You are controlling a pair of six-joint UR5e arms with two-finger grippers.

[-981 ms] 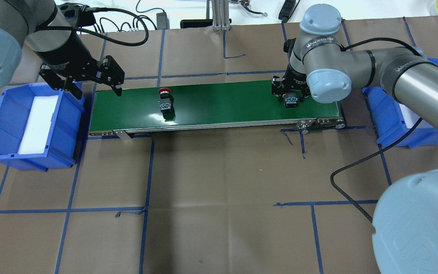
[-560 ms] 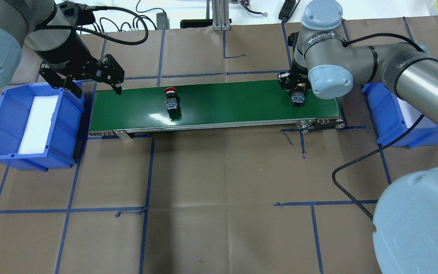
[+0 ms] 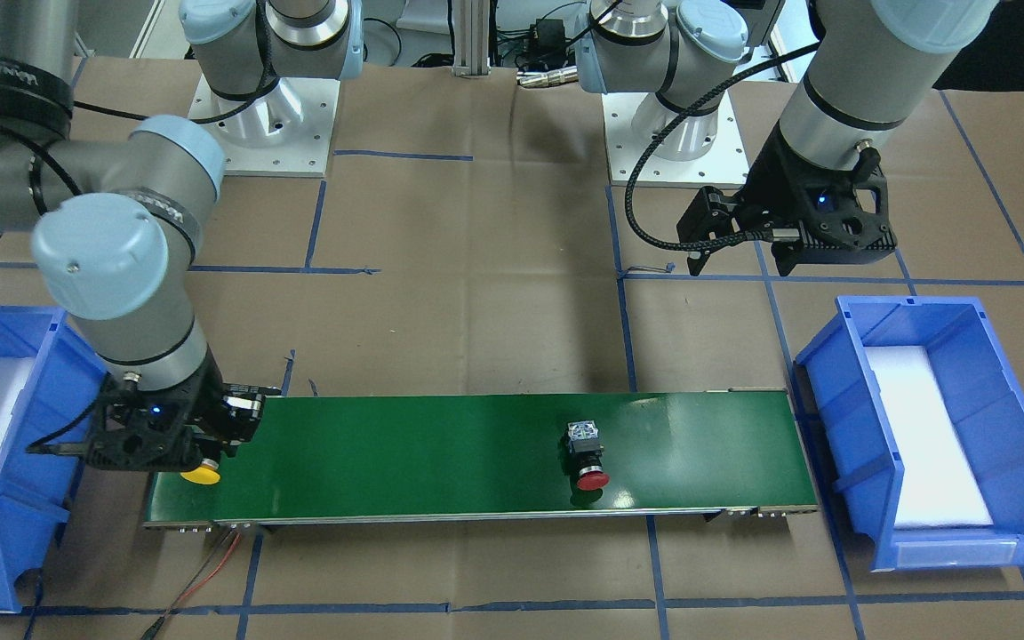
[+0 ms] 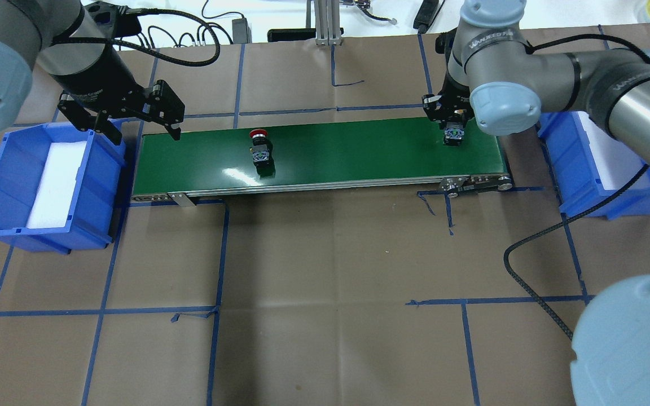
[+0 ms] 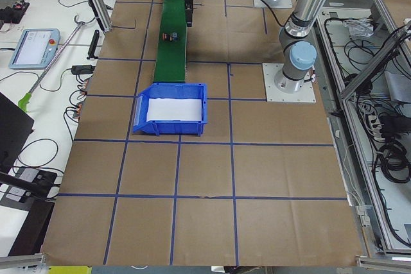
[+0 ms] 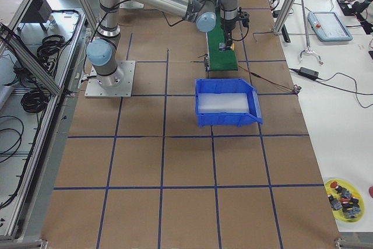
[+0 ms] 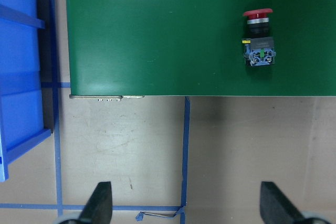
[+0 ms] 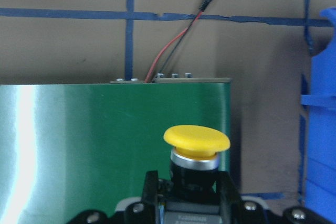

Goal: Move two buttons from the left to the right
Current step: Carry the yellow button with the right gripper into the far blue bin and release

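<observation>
Belt (image 4: 359, 152) carries red button (image 4: 260, 149); right claw (image 8: 191, 184) grips yellow button (image 8: 197, 139) at its end; left claw (image 4: 144, 134) spread open.

Glossy green belt (image 4: 347, 152), matt brown paper (image 4: 330, 270), smooth plastic yellow button (image 8: 197, 140).

White lettering that reads roughly "WANJEED" runs round a grey wrist link (image 4: 491, 40) of the right arm and shows again on its forearm (image 4: 629, 84); the small white print on the left end effector (image 4: 147, 137) body is unreadable
</observation>
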